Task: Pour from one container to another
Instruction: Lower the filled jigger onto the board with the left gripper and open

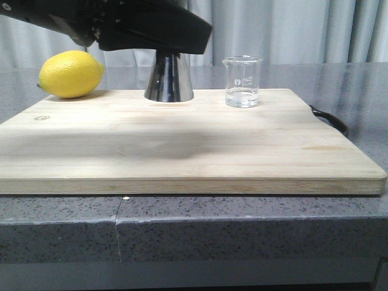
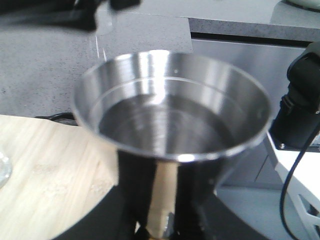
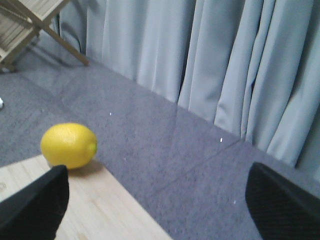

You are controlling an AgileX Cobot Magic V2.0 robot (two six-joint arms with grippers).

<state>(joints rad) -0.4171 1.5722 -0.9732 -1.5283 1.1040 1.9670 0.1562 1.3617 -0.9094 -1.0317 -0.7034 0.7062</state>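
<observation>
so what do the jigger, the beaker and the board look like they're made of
The jigger looks like polished steel: mirror-bright highlights, with a gold-toned waist seen from the left wrist. The beaker looks like clear glass, see-through with faint white print and a pouring lip. The cutting board appears to be pale, matte wood or bamboo, going by its visible grain.

- Honestly nothing here is actually readable.
- The glass beaker [image 1: 242, 80] has faint white print on its side, way too small and blurry to make out.
- The cutting board [image 1: 182, 145] has a tiny oval stamp near its far left corner, also illegible.
</observation>
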